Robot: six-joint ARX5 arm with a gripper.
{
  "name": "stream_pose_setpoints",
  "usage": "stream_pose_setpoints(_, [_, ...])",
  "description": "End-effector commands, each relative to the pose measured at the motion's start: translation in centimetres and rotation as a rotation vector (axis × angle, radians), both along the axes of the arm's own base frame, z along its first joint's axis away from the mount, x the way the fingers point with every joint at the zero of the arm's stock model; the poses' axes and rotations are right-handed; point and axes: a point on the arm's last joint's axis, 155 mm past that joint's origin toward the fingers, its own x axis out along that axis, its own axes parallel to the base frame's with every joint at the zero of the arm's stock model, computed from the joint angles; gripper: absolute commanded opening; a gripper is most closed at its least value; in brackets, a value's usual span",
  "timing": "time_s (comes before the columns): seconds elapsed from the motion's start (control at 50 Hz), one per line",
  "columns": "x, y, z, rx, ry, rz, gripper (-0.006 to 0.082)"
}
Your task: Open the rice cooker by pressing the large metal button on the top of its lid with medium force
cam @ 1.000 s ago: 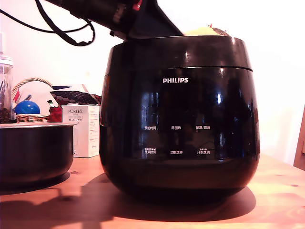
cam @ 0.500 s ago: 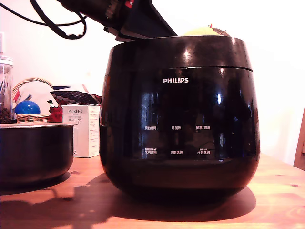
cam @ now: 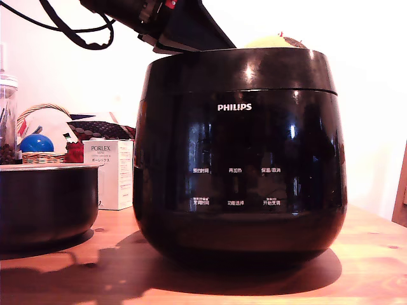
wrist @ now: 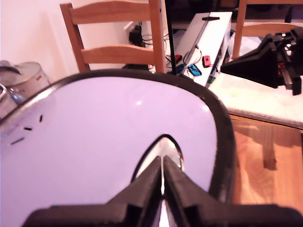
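Observation:
The rice cooker [cam: 238, 165] stands glossy black with a white PHILIPS logo in the middle of the wooden table. Its lid [cam: 241, 70] is down, with the seam closed all round. My gripper [cam: 186, 43] comes in from the exterior view's upper left and sits low over the lid's top, its tips hidden behind the rim. In the wrist view the lid [wrist: 109, 137] reflects pale light. My gripper [wrist: 162, 161] is shut, its two dark fingers pressed together, with the tips on the large metal button [wrist: 174, 149], which is mostly covered by the fingers.
A matte dark pot [cam: 44, 203] stands at the exterior view's left, with a white PORLEX box [cam: 113, 171] and a basket holding a blue ball [cam: 36, 143] behind it. The wrist view shows a wooden chair [wrist: 116, 35], a metal pot [wrist: 21, 80] and the table edge [wrist: 265, 156] beyond the cooker.
In the exterior view the arm and its cable have shifted slightly up and to the left. The lid has stayed closed.

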Motion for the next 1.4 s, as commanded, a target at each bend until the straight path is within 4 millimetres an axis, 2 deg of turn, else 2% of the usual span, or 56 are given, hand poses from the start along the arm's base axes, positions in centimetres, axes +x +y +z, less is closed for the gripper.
stream_pose_setpoints(0.0, [-0.4,1.2,-7.2,0.133,0.119,0.023,-0.0021])
stream_pose_setpoints(0.1, [0.3,0.5,-4.6,0.052,0.054,0.031,-0.0021])
stream_pose_setpoints(0.22, [0.9,-0.1,-0.5,-0.073,-0.022,0.045,-0.0021])
stream_pose_setpoints(0.36, [1.0,-0.1,3.8,-0.204,-0.072,0.06,-0.0021])
stream_pose_setpoints(0.42, [0.9,0.0,5.1,-0.239,-0.087,0.062,-0.0021])
stream_pose_setpoints(0.62, [0.9,0.7,7.2,-0.28,-0.132,0.087,-0.0021])
stream_pose_setpoints(0.8, [1.8,2.2,9.0,-0.306,-0.18,0.158,-0.0021])
stream_pose_setpoints(1.02, [4.2,6.6,12.1,-0.345,-0.266,0.339,-0.0021])
stream_pose_setpoints(1.16, [5.9,10.4,14.2,-0.364,-0.329,0.482,-0.0021])
stream_pose_setpoints(1.38, [8.0,16.8,16.3,-0.378,-0.401,0.719,-0.0021])
